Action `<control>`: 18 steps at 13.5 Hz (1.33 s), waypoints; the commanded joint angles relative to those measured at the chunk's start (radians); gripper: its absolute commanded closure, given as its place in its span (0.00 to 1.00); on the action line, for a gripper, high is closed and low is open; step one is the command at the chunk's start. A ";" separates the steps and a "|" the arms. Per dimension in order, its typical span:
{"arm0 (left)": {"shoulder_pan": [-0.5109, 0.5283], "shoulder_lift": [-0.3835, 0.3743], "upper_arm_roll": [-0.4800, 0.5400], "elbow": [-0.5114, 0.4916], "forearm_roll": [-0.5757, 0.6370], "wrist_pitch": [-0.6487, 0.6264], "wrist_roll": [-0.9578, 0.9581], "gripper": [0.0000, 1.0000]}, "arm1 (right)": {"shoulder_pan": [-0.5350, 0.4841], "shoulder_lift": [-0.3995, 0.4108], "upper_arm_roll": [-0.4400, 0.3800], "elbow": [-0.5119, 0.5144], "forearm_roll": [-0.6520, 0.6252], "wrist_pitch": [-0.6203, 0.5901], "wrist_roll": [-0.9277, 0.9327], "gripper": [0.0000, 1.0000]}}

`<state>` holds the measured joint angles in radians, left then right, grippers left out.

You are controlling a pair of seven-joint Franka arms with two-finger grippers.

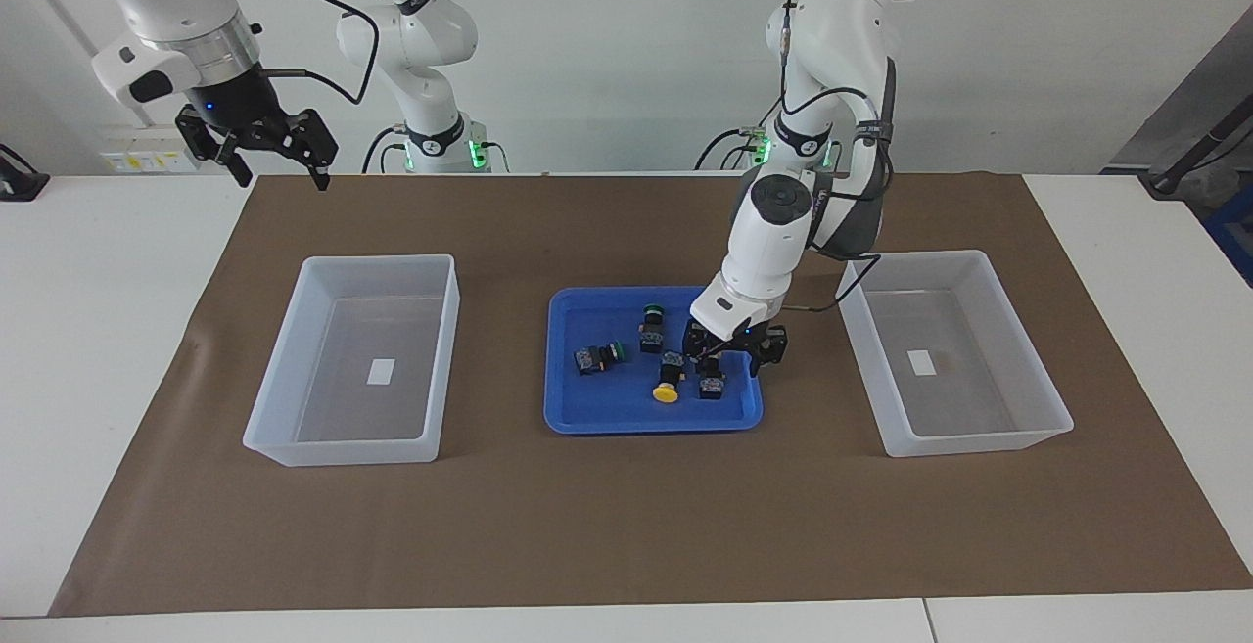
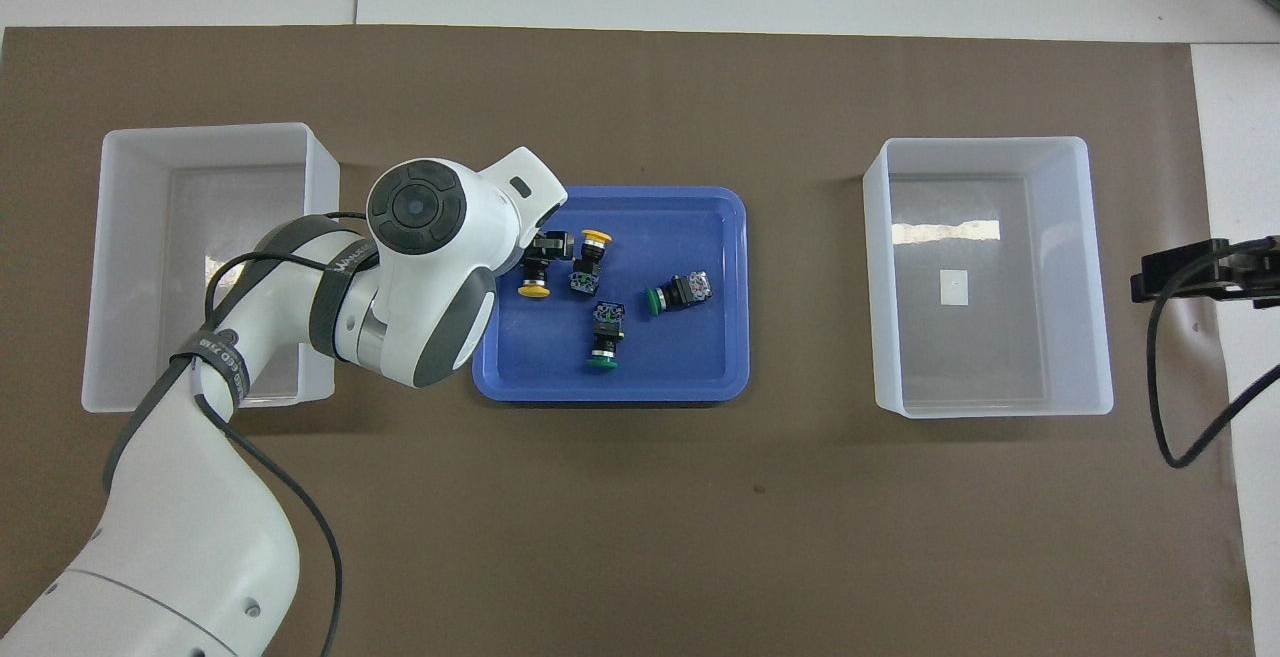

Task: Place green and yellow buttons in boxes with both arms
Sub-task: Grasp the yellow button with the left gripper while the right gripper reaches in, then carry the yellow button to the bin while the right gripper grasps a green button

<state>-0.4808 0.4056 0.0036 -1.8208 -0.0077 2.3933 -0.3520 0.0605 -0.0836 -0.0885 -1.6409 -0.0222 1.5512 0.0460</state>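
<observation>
Four push-button switches lie loose in the blue tray (image 1: 587,418), which sits between two clear boxes, neither holding a button yet. The left gripper (image 1: 736,354) is down in the tray's corner at the left arm's end, right at one yellow button (image 2: 536,272); its fingers have not yet closed on that switch, and are only starting to close. Just beside this gripper, toward the tray's middle, lies the second yellow button (image 1: 669,377), cap pointing away from the robots. A little further along from it sit the two green buttons, one (image 1: 650,327) near the tray's robot-side edge and one (image 1: 599,357) toward the right arm's end. The box (image 1: 954,354) nearest the left gripper is probably meant for this arm's picks, so it need not reach across. The right gripper (image 1: 277,146) waits, raised with fingers spread, above the right arm's end of the mat, clear of its own box (image 1: 362,359), likely to keep out of the way.
</observation>
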 commanded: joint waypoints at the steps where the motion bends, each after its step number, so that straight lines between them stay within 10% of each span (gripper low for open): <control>1: -0.030 0.019 0.015 -0.011 -0.005 0.056 -0.042 0.15 | -0.002 -0.039 0.003 -0.053 0.005 0.029 -0.020 0.00; 3: -0.028 0.025 0.015 -0.011 -0.005 0.056 -0.042 0.29 | -0.001 -0.042 0.004 -0.059 0.005 0.027 -0.018 0.00; 6: -0.032 0.024 0.015 -0.025 -0.006 0.056 -0.079 0.83 | 0.034 -0.071 0.013 -0.141 0.008 0.042 -0.008 0.00; 8: -0.041 0.019 0.015 -0.031 -0.006 0.038 -0.082 1.00 | 0.048 -0.076 0.013 -0.163 0.008 0.105 -0.012 0.00; 18: 0.200 -0.215 0.027 -0.020 -0.003 -0.112 0.048 1.00 | 0.358 0.106 0.015 -0.241 0.008 0.466 0.340 0.00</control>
<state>-0.3486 0.2204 0.0375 -1.8180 -0.0076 2.2963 -0.3430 0.3756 -0.0386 -0.0705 -1.8871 -0.0193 1.9546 0.3025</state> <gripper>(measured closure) 0.599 0.000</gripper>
